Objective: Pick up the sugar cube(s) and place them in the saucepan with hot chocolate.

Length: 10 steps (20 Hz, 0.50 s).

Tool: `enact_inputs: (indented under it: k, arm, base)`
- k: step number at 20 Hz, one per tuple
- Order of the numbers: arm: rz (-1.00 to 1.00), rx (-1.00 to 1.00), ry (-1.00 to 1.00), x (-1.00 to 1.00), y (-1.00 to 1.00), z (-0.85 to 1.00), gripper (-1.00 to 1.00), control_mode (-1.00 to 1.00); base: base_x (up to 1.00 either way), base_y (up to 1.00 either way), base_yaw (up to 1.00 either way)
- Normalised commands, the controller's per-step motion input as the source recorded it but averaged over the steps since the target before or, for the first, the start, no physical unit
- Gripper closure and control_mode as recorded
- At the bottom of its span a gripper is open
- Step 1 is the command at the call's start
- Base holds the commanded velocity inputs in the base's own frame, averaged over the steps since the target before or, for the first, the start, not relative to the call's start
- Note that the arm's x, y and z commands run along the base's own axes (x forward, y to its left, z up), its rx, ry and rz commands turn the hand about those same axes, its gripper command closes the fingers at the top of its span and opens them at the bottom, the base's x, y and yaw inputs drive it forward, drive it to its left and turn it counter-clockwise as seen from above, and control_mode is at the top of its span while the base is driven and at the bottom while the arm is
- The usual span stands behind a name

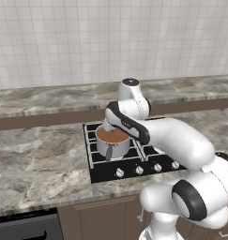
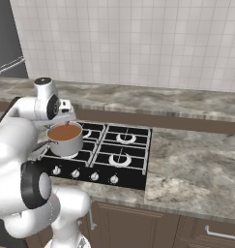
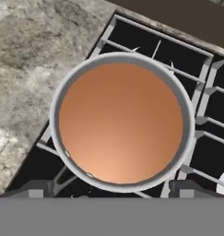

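Hovering wide-open and empty, pincer (image 3: 111, 191) directly above unlabelled saucepan (image 3: 189, 120) of hot chocolate (image 3: 120, 122) on stove (image 1: 134, 161).

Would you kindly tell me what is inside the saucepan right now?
The saucepan holds smooth, opaque hot chocolate nearly to its rim. No sugar cube shows on the surface; anything beneath the liquid is hidden. The pan sits on the stove grate.

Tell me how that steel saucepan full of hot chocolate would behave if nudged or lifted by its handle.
The small shiny steel saucepan is probably rigid. The smooth brown hot chocolate sits near the rim, so it would likely feel heavy for its size and slosh over if tilted. Its one short steel handle sticks out sideways, so lifting there may tip it. On the grey burner grate, a push would probably slide or catch.
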Motion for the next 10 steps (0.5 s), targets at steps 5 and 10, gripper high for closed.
enact_inputs:
  k: [5, 10]
  arm:
    - [-0.01, 0.10, -0.11, -0.20, -0.31, 0.22, -1.00, -1.00]
    - [0.00, 0.06, -0.06, -0.09, -0.24, 0.11, -1.00, -1.00]
  base:
    - [0.00, 0.00, 0.00]
    - [0.00, 0.00, 0.00]
